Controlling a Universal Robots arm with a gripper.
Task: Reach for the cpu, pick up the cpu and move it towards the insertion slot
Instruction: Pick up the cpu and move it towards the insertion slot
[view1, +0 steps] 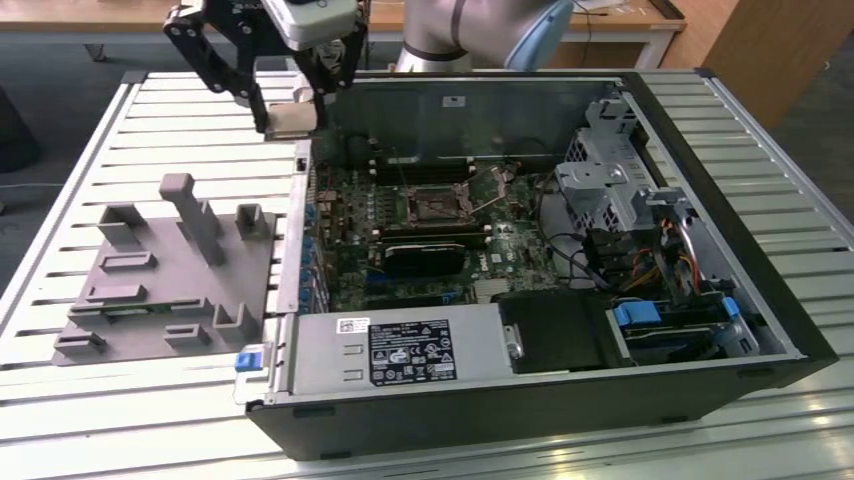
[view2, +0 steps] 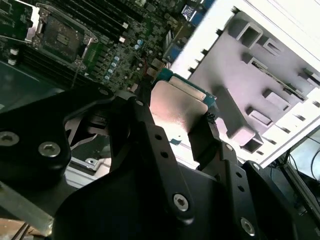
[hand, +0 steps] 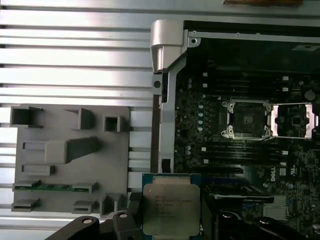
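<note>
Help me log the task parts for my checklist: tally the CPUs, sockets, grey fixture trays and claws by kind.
cpu, held in the claw: 1
insertion slot, open on the motherboard: 1
grey fixture tray, on the slatted table: 1
claw: 1
Total: 4

tray beside case, on table

1. My gripper is matte black metal, built of angular linkage bars.
2. My fingers carry rows of small round holes and silver hex-socket screws.
3. My wrist housing is white; my arm shows silvery-grey joints with a pale blue cap.
</note>
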